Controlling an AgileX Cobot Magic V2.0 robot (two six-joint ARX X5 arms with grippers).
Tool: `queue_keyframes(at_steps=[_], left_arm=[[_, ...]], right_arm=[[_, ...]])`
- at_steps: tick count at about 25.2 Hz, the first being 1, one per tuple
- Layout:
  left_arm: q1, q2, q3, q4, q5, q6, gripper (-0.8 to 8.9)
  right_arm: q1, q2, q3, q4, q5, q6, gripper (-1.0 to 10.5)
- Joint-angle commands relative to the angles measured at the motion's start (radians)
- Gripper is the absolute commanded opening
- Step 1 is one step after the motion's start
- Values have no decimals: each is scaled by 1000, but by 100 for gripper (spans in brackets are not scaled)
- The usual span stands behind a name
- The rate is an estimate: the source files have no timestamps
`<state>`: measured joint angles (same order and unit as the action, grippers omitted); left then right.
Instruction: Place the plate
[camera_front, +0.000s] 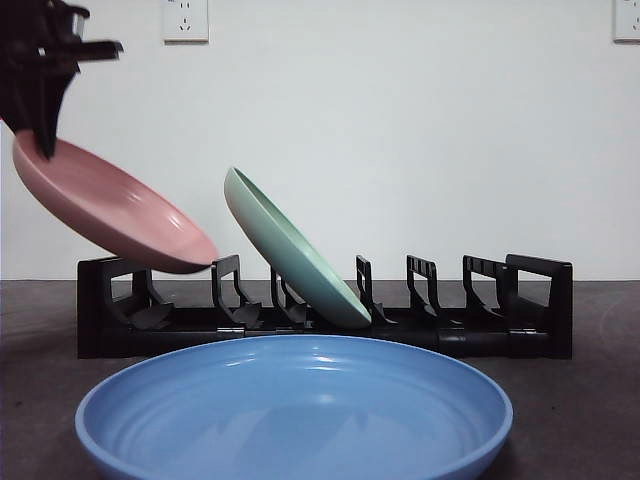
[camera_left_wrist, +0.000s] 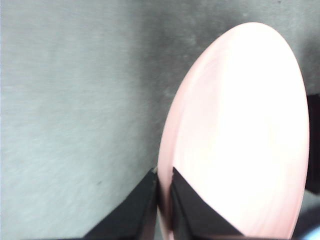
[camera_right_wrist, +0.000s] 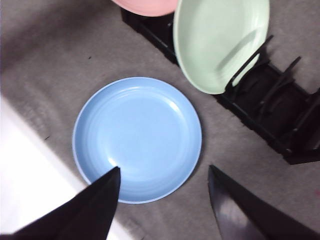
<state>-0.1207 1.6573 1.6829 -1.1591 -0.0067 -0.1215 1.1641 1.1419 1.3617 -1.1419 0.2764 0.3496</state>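
Observation:
My left gripper (camera_left_wrist: 164, 175) is shut on the rim of a pink plate (camera_left_wrist: 240, 135). In the front view this pink plate (camera_front: 110, 208) hangs tilted above the left end of the black dish rack (camera_front: 330, 322), with the gripper (camera_front: 42, 130) at its upper edge. A green plate (camera_front: 292, 248) leans in a rack slot. A blue plate (camera_front: 295, 410) lies flat on the table before the rack. My right gripper (camera_right_wrist: 165, 175) hovers open high above the blue plate (camera_right_wrist: 137, 137), touching nothing.
The rack (camera_right_wrist: 270, 107) has several bare slots to the right of the green plate (camera_right_wrist: 217, 42). A pale table edge (camera_right_wrist: 30, 165) runs beside the blue plate. A white wall with sockets (camera_front: 185, 20) stands behind.

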Motion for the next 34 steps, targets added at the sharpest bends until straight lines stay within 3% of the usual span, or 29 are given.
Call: queue_keyframes(at_steps=[1,5,7,18,34], left_arm=[[3,8,89,-61,-6,37,19],[3,-74,105,-129,-5,39,18],[3,-116,99,-159,-5,39,18],[3,-456,-118,-168,-1,10,17],[-12,-904,-651,-65,194,-216,16]], right_arm=[[11,11,21,2,55,14,278],[-2,11,21,3,202,-27,278],[-14,11,21,3,229,-41,278],[-81,11,21,5,230,-70,278],[-90,11,21,5,230,-70,278]])
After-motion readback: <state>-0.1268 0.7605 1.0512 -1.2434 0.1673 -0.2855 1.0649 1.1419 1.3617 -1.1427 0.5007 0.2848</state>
